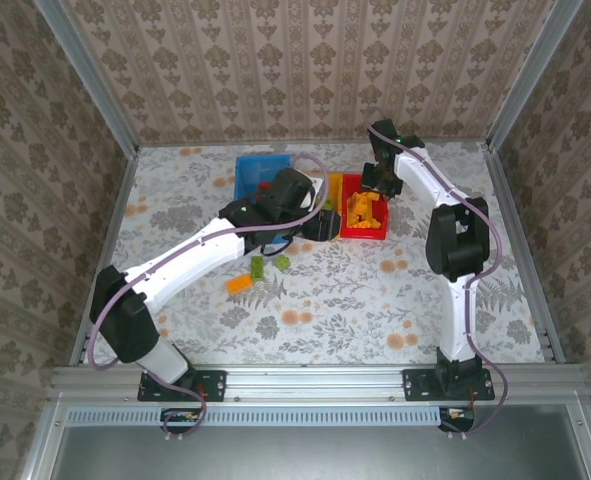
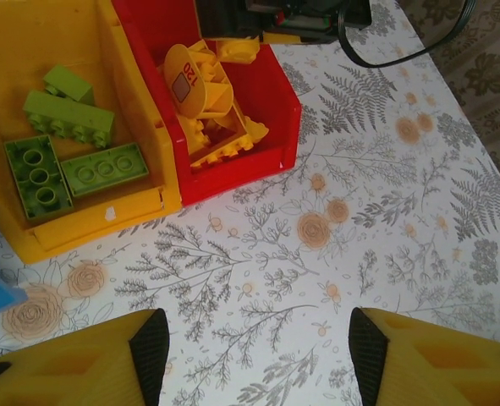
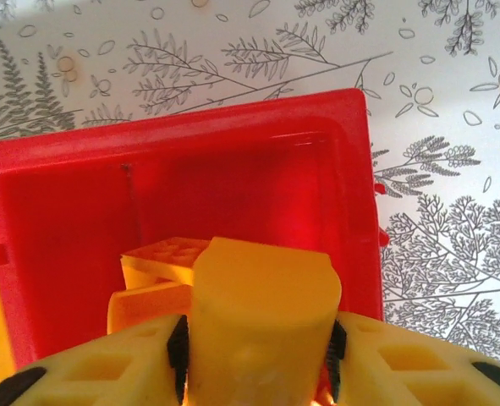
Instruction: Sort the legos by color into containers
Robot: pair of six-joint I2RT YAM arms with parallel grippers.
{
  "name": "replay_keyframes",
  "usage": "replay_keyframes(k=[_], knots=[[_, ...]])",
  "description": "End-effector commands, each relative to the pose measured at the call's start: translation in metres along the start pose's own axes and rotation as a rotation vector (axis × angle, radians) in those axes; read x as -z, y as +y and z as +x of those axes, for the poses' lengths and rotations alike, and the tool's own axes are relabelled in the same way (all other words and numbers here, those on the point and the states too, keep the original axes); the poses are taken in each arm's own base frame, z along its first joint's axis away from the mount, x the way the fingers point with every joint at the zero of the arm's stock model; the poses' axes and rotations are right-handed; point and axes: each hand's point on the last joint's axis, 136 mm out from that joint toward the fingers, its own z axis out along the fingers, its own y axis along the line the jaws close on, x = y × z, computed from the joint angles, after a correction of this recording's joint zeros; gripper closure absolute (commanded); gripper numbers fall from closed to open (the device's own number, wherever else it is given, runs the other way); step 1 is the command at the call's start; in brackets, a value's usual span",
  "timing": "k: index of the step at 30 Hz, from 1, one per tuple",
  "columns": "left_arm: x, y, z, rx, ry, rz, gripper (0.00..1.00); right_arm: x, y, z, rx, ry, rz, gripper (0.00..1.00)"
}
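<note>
My right gripper [image 3: 256, 348] hangs over the red bin [image 3: 233, 169], shut on a chunky yellow lego [image 3: 262, 288]; more yellow legos [image 3: 161, 258] lie below it. In the top view the right gripper [image 1: 372, 188] sits above the red bin's [image 1: 345, 232] far end. Open and holding nothing, my left gripper [image 2: 258, 347] hovers over bare tablecloth in front of the bins, and it shows as left gripper [image 1: 321, 222] just left of the red bin. The yellow bin [image 2: 30, 42] holds several green legos [image 2: 68, 118]. Beside it the red bin [image 2: 258, 161] is piled with yellow legos [image 2: 207, 101].
A blue bin [image 1: 253, 170] stands at the back, left of the other two. Two green legos [image 1: 258, 266] [image 1: 281, 262] and an orange one [image 1: 240, 284] lie loose on the cloth under the left arm. Patterned walls close in the table on three sides.
</note>
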Motion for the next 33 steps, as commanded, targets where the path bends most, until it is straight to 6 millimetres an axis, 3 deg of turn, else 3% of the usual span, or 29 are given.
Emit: replay_keyframes(k=[1,7,12,17,23,25,28,33], knots=[[0.003,-0.006,-0.012,-0.02,-0.035,-0.009,0.38,0.015,0.001,0.002,0.044,0.019,0.007,0.4],[0.006,0.014,-0.003,0.025,-0.02,-0.081,0.37,0.057,-0.003,-0.002,0.06,-0.062,-0.004,0.26],[0.014,0.057,0.019,0.15,0.011,-0.174,0.37,0.091,-0.01,0.022,0.093,-0.098,-0.049,0.21],[0.029,0.096,0.049,0.216,0.056,-0.264,0.37,0.121,-0.004,0.07,0.171,-0.14,-0.152,0.2],[0.046,0.136,0.098,0.261,0.157,-0.39,0.36,0.141,0.037,0.157,0.325,-0.194,-0.407,0.19],[0.056,0.152,0.116,0.331,0.176,-0.446,0.35,0.145,0.057,0.188,0.404,-0.208,-0.491,0.18],[0.07,0.174,0.139,0.465,0.181,-0.518,0.35,0.134,0.077,0.227,0.488,-0.152,-0.566,0.18],[0.079,0.196,0.166,0.693,0.164,-0.586,0.34,0.128,0.105,0.257,0.606,-0.119,-0.642,0.17]])
